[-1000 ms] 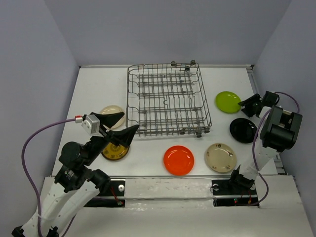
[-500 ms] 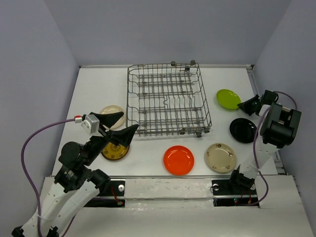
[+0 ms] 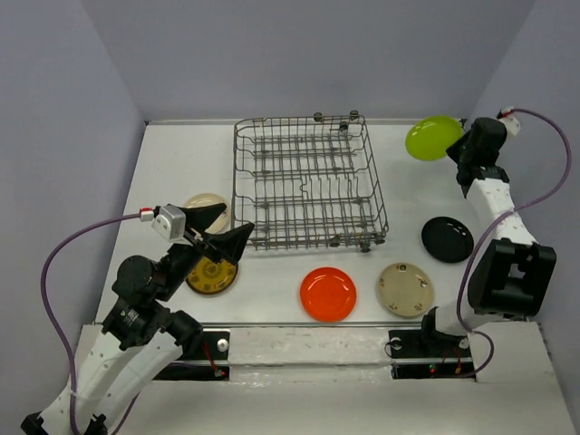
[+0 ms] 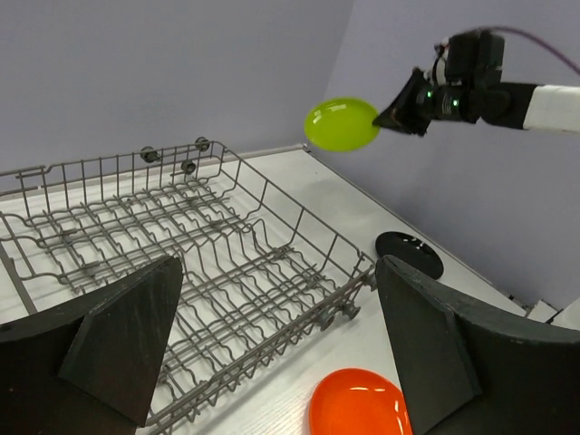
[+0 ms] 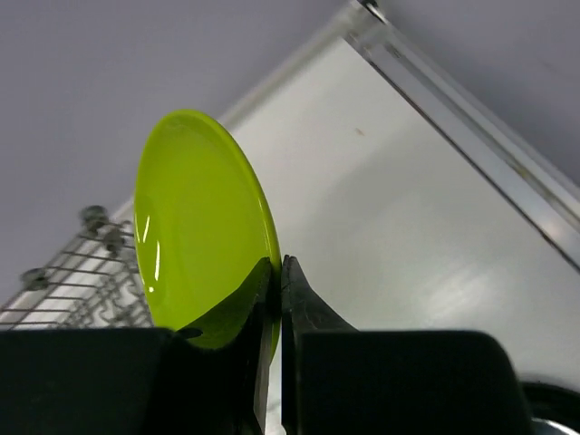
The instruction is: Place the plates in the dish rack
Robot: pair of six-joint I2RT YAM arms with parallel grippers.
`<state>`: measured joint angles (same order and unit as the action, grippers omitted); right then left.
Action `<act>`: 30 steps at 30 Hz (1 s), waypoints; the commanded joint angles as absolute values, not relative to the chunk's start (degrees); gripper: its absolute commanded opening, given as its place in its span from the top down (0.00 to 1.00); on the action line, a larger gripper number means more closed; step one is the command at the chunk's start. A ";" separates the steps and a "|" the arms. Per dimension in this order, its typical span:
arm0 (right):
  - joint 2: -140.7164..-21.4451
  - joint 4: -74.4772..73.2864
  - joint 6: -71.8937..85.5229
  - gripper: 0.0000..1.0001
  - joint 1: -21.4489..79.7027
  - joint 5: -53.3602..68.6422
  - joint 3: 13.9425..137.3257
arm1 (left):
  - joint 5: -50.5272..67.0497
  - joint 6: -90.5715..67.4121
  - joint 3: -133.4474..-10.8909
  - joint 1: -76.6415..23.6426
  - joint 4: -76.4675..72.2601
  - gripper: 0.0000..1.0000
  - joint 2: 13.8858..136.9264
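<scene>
Plate loading, one plate lifted: the right claw (image 5: 279, 294) is clamped on the lower rim of the lime green plate (image 5: 204, 227) and holds it on edge, tilted, in the air above the far right corner of the surface (image 3: 172, 163), just outside the far right corner of the dish rack (image 3: 313, 237). The rack stands at the middle of the far half of the surface. The other five plates lie flat outside it. The black plate (image 3: 447, 239) is near the right edge, and the beige plate (image 3: 404, 289) and orange-red plate (image 3: 328, 294) are toward the near edge. The cream plate (image 3: 201, 203) and dark yellow plate (image 3: 208, 277) are beside the rack's near left corner. The left claw (image 3: 239, 221) hovers over those two plates, its fingers wide apart, pointing toward the rack.
</scene>
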<state>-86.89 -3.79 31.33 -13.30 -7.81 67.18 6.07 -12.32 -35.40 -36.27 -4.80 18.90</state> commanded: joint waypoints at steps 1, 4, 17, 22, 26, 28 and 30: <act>-85.16 -10.09 18.65 0.93 -0.57 -31.26 81.08 | 3.69 -13.00 -37.53 -35.95 -6.59 0.01 19.60; -88.23 -11.86 9.86 0.93 7.96 -41.46 87.51 | 0.89 -13.97 -37.70 -35.86 -5.98 0.01 19.95; -107.66 -17.92 -15.90 0.93 28.73 -63.37 105.55 | -15.11 -16.17 -38.76 -35.51 -1.76 0.01 19.86; -110.82 -21.44 -13.54 0.93 31.98 -62.32 107.40 | -14.77 -16.35 -38.76 -35.33 -1.58 0.01 20.13; -113.20 -25.48 -9.24 0.93 32.52 -60.47 107.40 | -13.54 -16.61 -39.02 -35.25 -1.23 0.01 20.74; -113.64 -26.28 -8.00 0.93 33.05 -60.03 106.88 | -13.18 -16.70 -39.02 -35.24 -1.23 0.01 20.83; -114.25 -27.24 -6.77 0.93 33.05 -59.42 106.09 | -13.18 -16.87 -39.11 -35.16 -1.06 0.01 20.74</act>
<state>-113.19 -24.27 -10.15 32.69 -58.72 104.16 -12.86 -16.27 -36.69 -35.51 0.80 20.18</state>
